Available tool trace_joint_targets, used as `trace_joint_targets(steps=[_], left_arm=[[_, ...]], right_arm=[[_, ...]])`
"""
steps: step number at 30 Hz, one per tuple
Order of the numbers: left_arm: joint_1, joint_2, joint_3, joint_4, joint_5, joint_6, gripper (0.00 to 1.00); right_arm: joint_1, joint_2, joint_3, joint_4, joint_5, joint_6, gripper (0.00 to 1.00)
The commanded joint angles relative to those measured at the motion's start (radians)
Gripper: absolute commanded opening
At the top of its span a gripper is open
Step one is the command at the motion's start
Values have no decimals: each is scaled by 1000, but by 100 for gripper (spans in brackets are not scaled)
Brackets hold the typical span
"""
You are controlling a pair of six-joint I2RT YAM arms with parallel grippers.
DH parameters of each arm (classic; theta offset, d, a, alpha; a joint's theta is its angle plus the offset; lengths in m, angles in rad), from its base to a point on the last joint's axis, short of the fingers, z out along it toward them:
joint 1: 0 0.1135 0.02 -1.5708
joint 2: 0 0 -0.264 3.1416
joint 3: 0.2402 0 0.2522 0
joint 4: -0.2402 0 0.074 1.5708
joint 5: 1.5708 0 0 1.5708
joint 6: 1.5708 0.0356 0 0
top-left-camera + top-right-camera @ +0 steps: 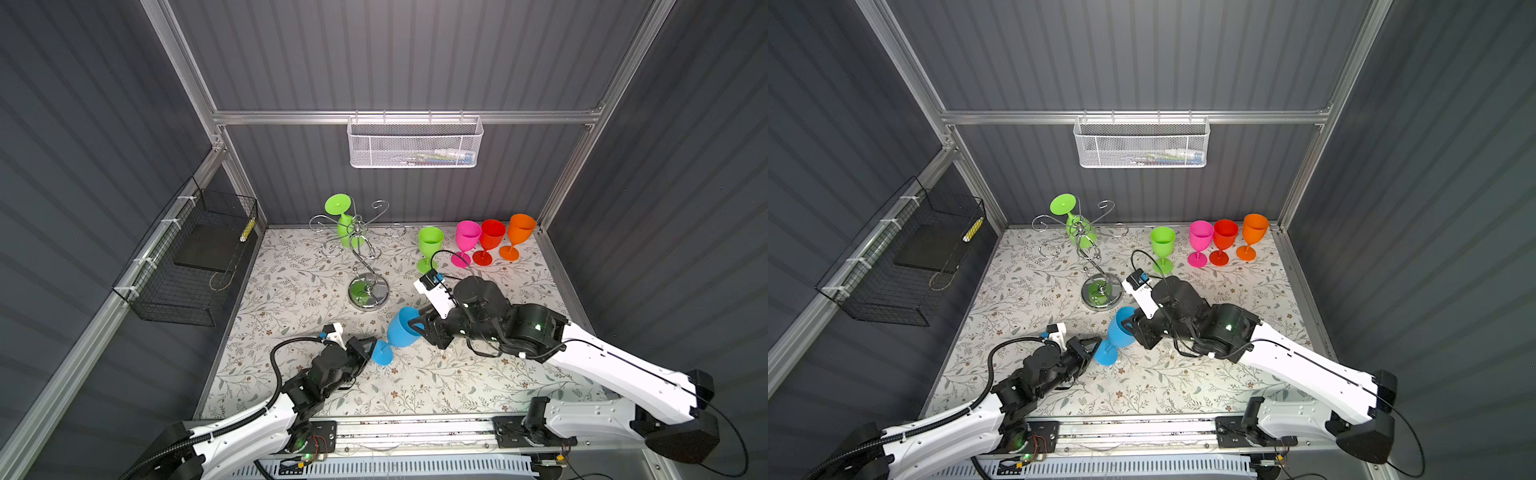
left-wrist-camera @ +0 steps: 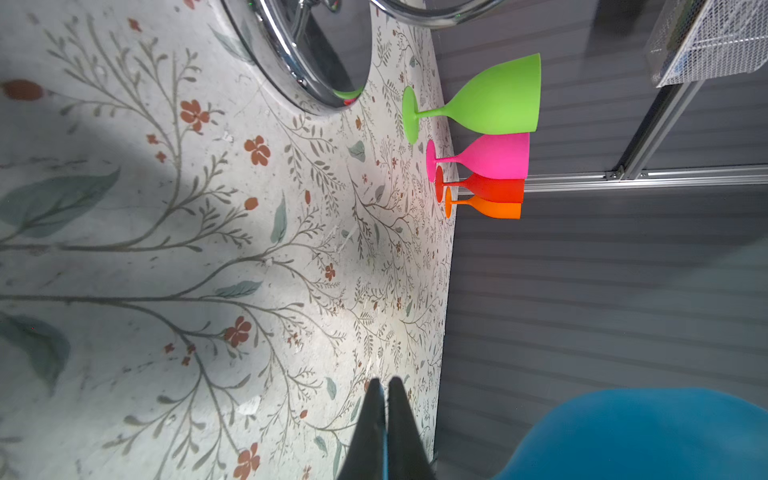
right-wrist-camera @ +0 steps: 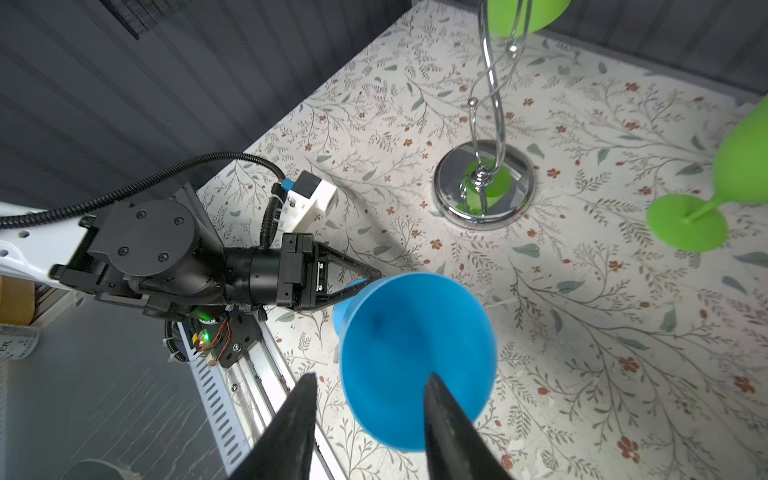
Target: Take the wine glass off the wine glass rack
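A blue wine glass (image 1: 400,332) (image 1: 1119,332) hangs tilted just above the floral table, near the front middle. My left gripper (image 1: 373,345) (image 1: 1097,344) is shut on the edge of its round foot; in the left wrist view the fingertips (image 2: 376,399) press together on a thin blue sliver. My right gripper (image 1: 415,325) (image 3: 370,376) is open just short of the bowl's rim, neither finger inside the bowl (image 3: 415,345) yet. The chrome wine glass rack (image 1: 360,245) (image 1: 1096,266) stands behind, with a green wine glass (image 1: 343,226) hanging upside down on it.
Green (image 1: 430,245), pink (image 1: 466,241), red (image 1: 491,241) and orange (image 1: 519,235) glasses stand in a row at the back right. A white mesh basket (image 1: 415,143) hangs on the back wall and a black wire basket (image 1: 187,262) on the left wall.
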Motion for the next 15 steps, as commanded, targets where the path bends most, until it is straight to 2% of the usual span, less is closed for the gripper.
trace_joint_targets(steps=[1,8,15], left_arm=[[6,-5,-17,53,-18,31,0],[7,-10,-34,67,-30,33,0],[7,-51,-56,59,-46,27,0]], right_arm=[[-2,28,26,-20,-75,57,44],[14,82,33,37,-149,88,42],[64,152,60,23,-98,71,35]])
